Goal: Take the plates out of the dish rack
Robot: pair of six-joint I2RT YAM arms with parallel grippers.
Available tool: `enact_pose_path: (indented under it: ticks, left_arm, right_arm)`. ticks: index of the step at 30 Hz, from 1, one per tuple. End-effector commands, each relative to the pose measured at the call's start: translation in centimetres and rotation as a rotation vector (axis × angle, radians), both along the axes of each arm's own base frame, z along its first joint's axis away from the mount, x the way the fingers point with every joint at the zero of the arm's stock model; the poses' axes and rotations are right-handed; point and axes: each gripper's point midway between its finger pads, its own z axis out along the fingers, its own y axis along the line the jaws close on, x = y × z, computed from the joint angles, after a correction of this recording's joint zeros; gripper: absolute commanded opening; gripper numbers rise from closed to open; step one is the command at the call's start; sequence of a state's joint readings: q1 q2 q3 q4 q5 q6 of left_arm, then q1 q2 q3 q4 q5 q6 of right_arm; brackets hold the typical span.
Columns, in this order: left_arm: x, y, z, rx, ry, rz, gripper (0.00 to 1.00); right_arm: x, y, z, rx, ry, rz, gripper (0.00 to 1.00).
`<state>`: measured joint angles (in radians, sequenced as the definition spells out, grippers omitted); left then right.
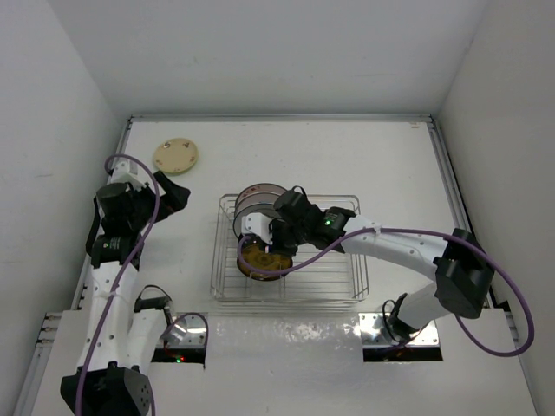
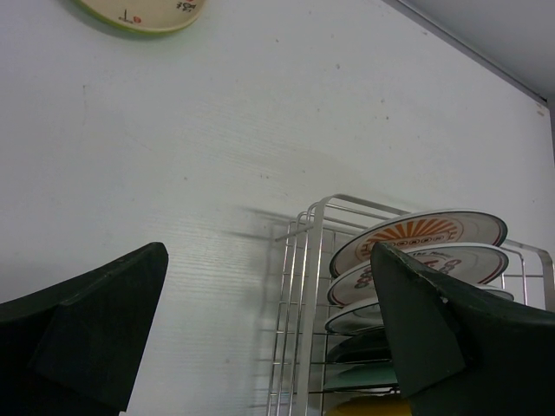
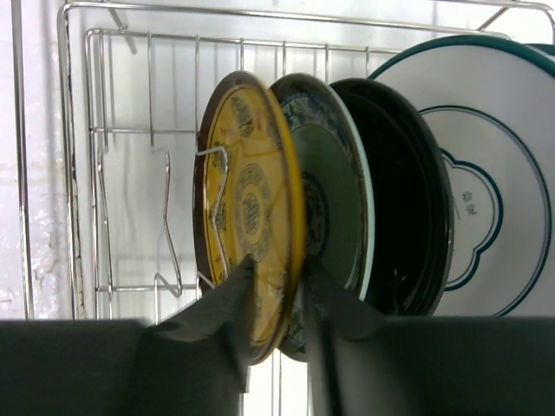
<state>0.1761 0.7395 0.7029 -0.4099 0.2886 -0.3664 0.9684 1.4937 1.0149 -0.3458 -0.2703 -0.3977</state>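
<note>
- Nearest: right gripper point(image 3: 279, 276), closing across the rim of the yellow plate point(image 3: 247, 204).
- The yellow plate stands on edge at the near end of the row in the dish rack point(image 1: 334, 279). We judge it stiff, glazed, slippery and breakable, and the rim is the only free hold.
- Close behind: teal-patterned plate point(image 3: 334, 199), black plate point(image 3: 408, 204), white ringed plate point(image 3: 490, 173). Clearance is scant, and a wire divider crosses the yellow face.
- Left gripper point(image 2: 269, 251): spread wide, empty.
- Farthest: tan plate point(image 1: 177, 157), flat on the table point(image 1: 347, 156).
</note>
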Motion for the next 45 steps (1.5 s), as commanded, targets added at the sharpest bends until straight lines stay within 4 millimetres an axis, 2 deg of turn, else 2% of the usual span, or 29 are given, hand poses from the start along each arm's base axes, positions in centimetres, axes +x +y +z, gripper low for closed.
enact_pose_path:
  ticks: [1,5,6,8,13,16,22,27,28,30,32,33,34,36,39,42,43,45]
  left_arm:
    - [0.7,-0.4,1.8,0.019,-0.068,-0.037,1.00]
    - [0.7,-0.6,1.8,0.016,-0.071,-0.050,1.00]
    - [0.7,-0.7,1.9,0.015,-0.073,-0.053,1.00]
    - [0.7,-0.6,1.8,0.016,-0.069,-0.049,1.00]
    - [0.7,-0.5,1.8,0.018,-0.069,-0.045,1.00]
    - [0.7,-0.5,1.7,0.016,-0.064,-0.044,1.00]
    - [0.8,-0.4,1.8,0.020,-0.066,-0.034,1.00]
    - [0.9,-0.6,2.3,0.013,-0.076,-0.049,1.00]
    - [1.0,-0.8,2.5,0.006,-0.081,-0.059,1.00]
    - [0.8,-2.1,3.9,-0.023,-0.116,-0.127,1.00]
    - [0.6,-3.5,6.3,-0.067,-0.191,-0.191,1.00]
    - [0.0,-5.1,7.5,-0.121,-0.224,-0.273,1.00]
    - [-0.3,-5.9,9.5,-0.128,-0.304,-0.323,1.00]
    - [-1.6,-7.9,12.1,-0.179,-0.396,-0.453,1.00]
    - [-2.5,-9.2,13.5,-0.209,-0.442,-0.561,1.00]
    - [-2.6,-10.0,13.3,-0.238,-0.422,-0.615,0.98]
    - [-2.6,-10.3,13.2,-0.242,-0.428,-0.634,0.95]
    - [-2.8,-11.1,13.2,-0.259,-0.427,-0.678,0.92]
  right_arm:
    - [0.4,1.2,1.3,0.061,-0.030,0.014,0.24]
    - [0.9,1.2,2.2,0.085,-0.064,-0.006,0.20]
    - [1.0,1.1,2.5,0.093,-0.073,-0.011,0.16]
    - [1.2,1.1,2.8,0.099,-0.082,-0.018,0.00]
    - [1.3,1.0,2.8,0.109,-0.088,-0.038,0.00]
    - [1.8,0.9,3.6,0.124,-0.106,-0.069,0.00]
    - [3.6,0.9,7.3,0.202,-0.162,-0.213,0.00]
    - [5.2,0.4,11.3,0.270,-0.214,-0.387,0.00]
    - [5.7,0.1,12.8,0.298,-0.227,-0.431,0.00]
    - [7.1,-1.4,14.3,0.319,-0.248,-0.598,0.00]
    - [8.5,-3.4,16.6,0.357,-0.285,-0.764,0.00]
    - [8.7,-3.8,17.1,0.391,-0.256,-0.832,0.00]
    - [9.0,-4.1,18.3,0.423,-0.248,-0.869,0.00]
    - [9.3,-4.6,18.4,0.448,-0.179,-0.934,0.00]
    - [9.5,-4.5,19.6,0.543,-0.072,-0.967,0.00]
    - [9.8,-4.6,20.8,0.656,0.006,-1.001,0.00]
    - [9.5,-4.3,20.6,0.674,0.034,-0.991,0.00]
    - [9.4,-3.6,21.7,0.752,0.080,-0.976,0.00]
